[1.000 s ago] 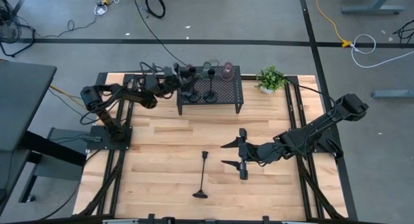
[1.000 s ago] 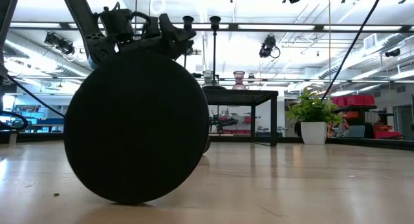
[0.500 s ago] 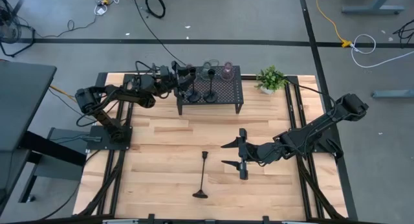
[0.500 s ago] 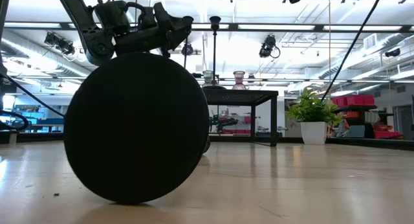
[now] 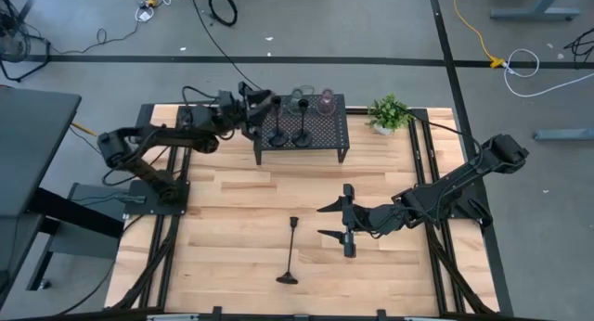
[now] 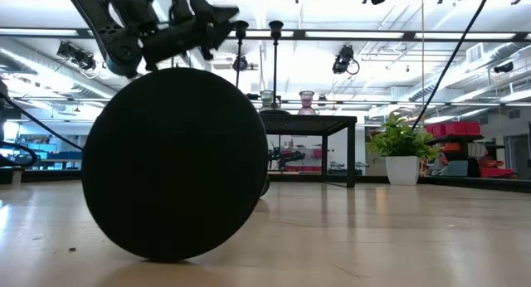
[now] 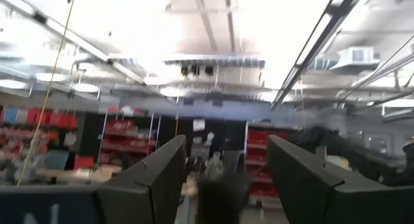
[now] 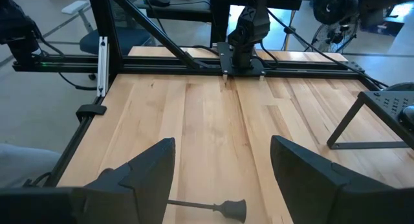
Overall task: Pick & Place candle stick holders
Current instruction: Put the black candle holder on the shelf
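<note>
Three black candle stick holders and two small glass holders on the wooden surface (image 5: pixel 232 210).

From above, one black candle stick holder (image 5: pixel 290 253) lies on its side toward 6 o'clock of the surface, its round base (image 6: pixel 174 162) filling the low view. Two more black candle stick holders (image 5: pixel 278 128) (image 5: pixel 302 126) stand upright on the black mesh rack (image 5: pixel 325 131) at 12 o'clock. Behind them stand two small glass holders, one clear-greenish (image 5: pixel 297 101) and one pinkish (image 5: pixel 326 102). One small green plant (image 5: pixel 388 112) sits at 1 o'clock. The left tool (image 5: pixel 263 103) hangs open at the rack's 9 o'clock end, near the top of the nearest stem, gripping nothing. The right tool (image 5: pixel 329 221) is open, just at 3 o'clock of the lying holder, not touching it.
</note>
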Robot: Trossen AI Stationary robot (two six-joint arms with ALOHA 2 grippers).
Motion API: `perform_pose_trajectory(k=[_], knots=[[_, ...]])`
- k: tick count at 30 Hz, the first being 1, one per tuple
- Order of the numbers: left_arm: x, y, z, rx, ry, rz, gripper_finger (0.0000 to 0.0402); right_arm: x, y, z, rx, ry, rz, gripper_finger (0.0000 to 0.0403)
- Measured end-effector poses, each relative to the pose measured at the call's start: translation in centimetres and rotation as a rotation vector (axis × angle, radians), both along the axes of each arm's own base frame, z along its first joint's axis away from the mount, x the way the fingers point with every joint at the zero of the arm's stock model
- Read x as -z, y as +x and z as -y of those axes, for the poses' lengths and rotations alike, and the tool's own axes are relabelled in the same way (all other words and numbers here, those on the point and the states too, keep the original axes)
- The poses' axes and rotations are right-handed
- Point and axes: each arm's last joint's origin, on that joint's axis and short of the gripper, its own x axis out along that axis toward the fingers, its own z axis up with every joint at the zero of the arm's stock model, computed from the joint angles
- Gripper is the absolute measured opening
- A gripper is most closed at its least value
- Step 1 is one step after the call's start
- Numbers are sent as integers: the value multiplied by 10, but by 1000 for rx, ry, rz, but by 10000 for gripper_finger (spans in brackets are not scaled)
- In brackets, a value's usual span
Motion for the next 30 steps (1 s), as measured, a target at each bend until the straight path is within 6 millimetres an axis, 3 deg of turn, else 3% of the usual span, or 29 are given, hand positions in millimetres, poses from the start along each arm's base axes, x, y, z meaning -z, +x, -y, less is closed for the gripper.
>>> perform_pose_trajectory(k=[5,8,16,19,24,30], knots=[[-18,-10,8,22,27,49,218,0,0,0,0,1,0,251],[-28,-15,15,137,21,60,218,0,0,0,3,9,0,251],[-34,-19,44,820,-125,-263,217,0,0,0,16,15,2,251],[-30,-12,63,1031,-202,-387,213,0,0,1,60,20,11,251],[-10,3,97,1205,-381,-553,198,0,0,2,106,74,19,251],[26,20,137,1130,-604,-800,178,0,0,2,109,84,20,251]])
